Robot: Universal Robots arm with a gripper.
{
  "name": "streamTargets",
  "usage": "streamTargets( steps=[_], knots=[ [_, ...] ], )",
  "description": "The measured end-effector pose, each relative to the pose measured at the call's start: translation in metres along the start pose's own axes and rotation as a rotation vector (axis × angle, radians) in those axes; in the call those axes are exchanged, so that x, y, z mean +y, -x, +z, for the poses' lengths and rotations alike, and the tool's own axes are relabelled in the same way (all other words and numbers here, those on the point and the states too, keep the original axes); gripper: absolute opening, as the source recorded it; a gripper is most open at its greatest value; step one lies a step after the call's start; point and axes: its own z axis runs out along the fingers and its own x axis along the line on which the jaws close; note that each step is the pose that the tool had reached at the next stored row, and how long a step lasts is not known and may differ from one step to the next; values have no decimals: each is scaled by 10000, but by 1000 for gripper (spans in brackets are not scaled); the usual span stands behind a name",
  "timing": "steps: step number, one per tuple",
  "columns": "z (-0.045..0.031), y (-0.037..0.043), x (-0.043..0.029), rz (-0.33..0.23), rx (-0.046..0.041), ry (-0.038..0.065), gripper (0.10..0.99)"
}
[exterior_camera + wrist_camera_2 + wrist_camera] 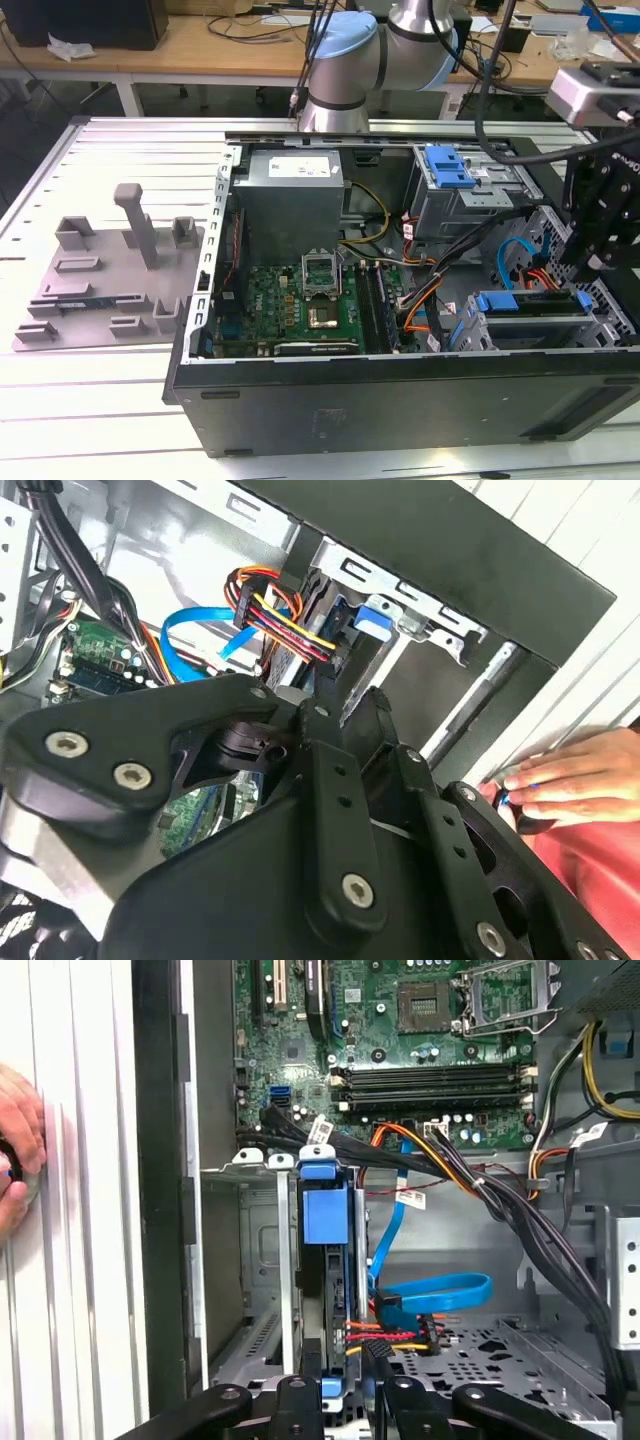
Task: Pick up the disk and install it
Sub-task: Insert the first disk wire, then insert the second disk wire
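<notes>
Fixture plate (105,290) lies outside the case (400,400), on the exterior view's left. Inside the case, the disk (325,1260) stands on edge in the drive cage (245,1260), with the gripper (345,1385) above its end.

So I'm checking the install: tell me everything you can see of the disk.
The disk stands on edge in the drive cage at the computer case's front corner, seen edge-on in the first wrist view: a dark slim body framed by a blue plastic carrier bracket with a blue tab on top. Coloured cables plug into its end. The gripper sits at that end; the exterior view shows its blue edge.
</notes>
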Motion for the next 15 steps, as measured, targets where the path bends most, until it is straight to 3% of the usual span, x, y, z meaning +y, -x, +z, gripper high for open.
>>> streamTargets(
  steps=[3,15],
  knots=[
    [-45,-4,-1,0,1,0,302],
    [-52,-5,-1,0,1,0,302]
  ],
)
